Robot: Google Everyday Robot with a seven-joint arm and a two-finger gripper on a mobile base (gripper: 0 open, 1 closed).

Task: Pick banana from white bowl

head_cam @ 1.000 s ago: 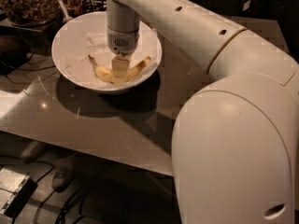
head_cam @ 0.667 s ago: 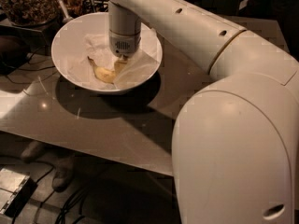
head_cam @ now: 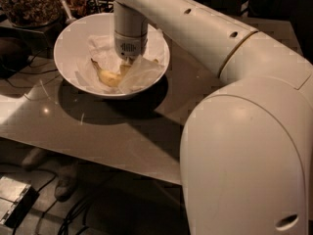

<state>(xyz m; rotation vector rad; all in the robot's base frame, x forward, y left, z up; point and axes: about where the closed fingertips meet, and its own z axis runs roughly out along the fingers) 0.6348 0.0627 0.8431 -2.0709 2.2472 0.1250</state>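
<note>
Tool (head_cam: 126,65) down inside the white bowl (head_cam: 66,58).
Banana (head_cam: 108,77) lies on the crumpled napkin (head_cam: 144,70) at the bowl's 6 o'clock, dark stem pointing to 10 o'clock, just under the tool; whether the tool grips it, cannot tell. Bowl sits at the tabletop's (head_cam: 122,136) 11 o'clock.

Napkin (head_cam: 142,71) has folded over banana (head_cam: 108,77) beneath claw (head_cam: 126,64).

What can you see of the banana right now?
The banana is yellow with a dark stem tip and lies curved on the crumpled napkin inside the white bowl. A napkin fold covers its right end. The gripper sits directly over that part; whether they touch is hidden.
</note>
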